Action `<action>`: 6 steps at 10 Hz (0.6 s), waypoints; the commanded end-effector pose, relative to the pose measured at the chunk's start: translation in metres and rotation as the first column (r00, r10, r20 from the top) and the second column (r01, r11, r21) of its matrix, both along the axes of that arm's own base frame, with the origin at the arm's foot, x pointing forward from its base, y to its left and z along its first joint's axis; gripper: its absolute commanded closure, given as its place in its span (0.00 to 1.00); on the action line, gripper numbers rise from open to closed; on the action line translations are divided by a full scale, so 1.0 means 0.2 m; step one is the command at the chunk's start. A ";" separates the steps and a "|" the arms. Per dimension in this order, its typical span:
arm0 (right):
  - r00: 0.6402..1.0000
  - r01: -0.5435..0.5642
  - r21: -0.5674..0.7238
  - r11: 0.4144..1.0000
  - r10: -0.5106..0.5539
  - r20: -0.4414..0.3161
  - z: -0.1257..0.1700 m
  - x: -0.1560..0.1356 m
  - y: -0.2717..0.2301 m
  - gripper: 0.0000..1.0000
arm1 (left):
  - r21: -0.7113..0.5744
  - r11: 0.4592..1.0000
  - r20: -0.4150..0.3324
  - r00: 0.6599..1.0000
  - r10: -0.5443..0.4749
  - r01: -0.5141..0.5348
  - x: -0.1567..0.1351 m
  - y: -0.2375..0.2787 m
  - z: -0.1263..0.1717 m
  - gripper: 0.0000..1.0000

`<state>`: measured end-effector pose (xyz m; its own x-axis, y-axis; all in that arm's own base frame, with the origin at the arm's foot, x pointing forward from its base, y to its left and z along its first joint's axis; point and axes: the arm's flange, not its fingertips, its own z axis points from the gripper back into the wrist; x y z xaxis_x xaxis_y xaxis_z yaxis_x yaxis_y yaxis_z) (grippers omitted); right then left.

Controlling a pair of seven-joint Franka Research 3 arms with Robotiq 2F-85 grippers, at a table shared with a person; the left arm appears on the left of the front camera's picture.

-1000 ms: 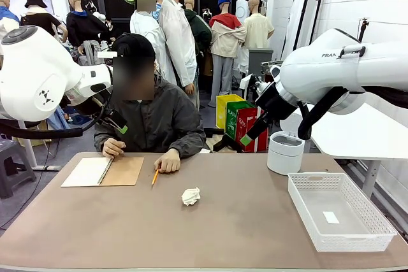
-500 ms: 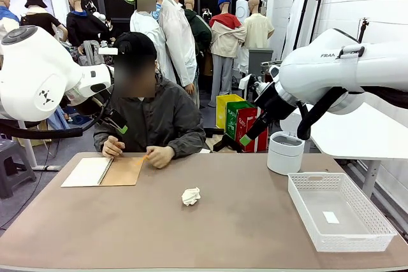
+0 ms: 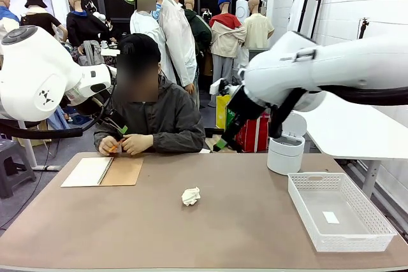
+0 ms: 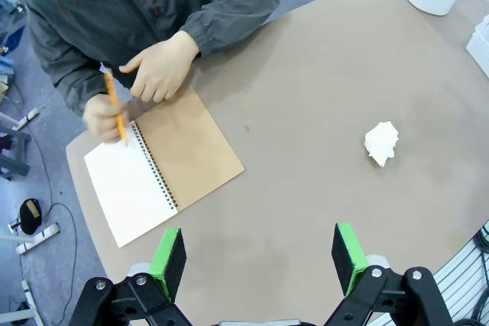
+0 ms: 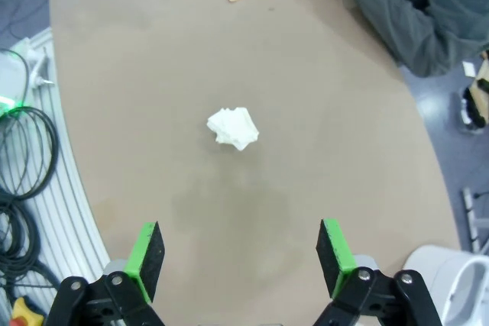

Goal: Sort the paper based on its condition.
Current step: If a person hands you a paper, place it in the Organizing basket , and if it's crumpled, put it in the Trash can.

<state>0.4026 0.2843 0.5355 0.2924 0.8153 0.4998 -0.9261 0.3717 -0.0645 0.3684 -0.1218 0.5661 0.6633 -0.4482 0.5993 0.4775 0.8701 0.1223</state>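
Observation:
A crumpled ball of white paper [image 3: 190, 195] lies near the middle of the brown table [image 3: 242, 234]. The left wrist view has the paper [image 4: 381, 143] off to the right of my left gripper [image 4: 260, 253], which hangs open high above the table with nothing between its green pads. My right gripper [image 5: 239, 253] is open too, well above the table, and the paper [image 5: 233, 128] lies ahead of it, about centred between the fingers. In the front view the left gripper [image 3: 118, 125] is raised before the person, and the right gripper [image 3: 223, 143] is raised over the far edge.
An open spiral notebook [image 3: 102, 171] with a brown cover lies at the far left, and the person's hands [image 3: 124, 144] hold an orange pencil [image 4: 114, 106] at its top. A white basket [image 3: 341, 211] stands on the right. A round white bin [image 3: 285, 152] stands behind it.
My right arm has swung left, towards the table's middle. The person's hand carried the pencil from the table to the other hand at the notebook. The paper has not moved.

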 end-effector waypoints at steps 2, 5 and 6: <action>1.000 -0.003 -0.093 0.996 0.006 0.031 -0.09 0.16 0.20 0.00 | -0.001 1.000 -0.006 1.000 0.002 -0.002 0.00 0.01 0.00 0.00; 1.000 -0.009 -0.155 0.988 0.012 0.018 -0.20 0.23 0.29 0.00 | -0.001 1.000 -0.006 1.000 0.002 -0.002 0.00 0.01 0.00 0.00; 1.000 0.009 -0.156 0.988 -0.005 0.027 -0.20 0.23 0.27 0.00 | -0.001 1.000 -0.006 1.000 0.002 -0.002 0.00 0.01 0.00 0.00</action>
<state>0.4485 0.3374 0.4903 0.2654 0.8857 0.3808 -0.9338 0.3345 -0.1273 0.3684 -0.1218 0.5661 0.6634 -0.4482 0.5992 0.4774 0.8701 0.1223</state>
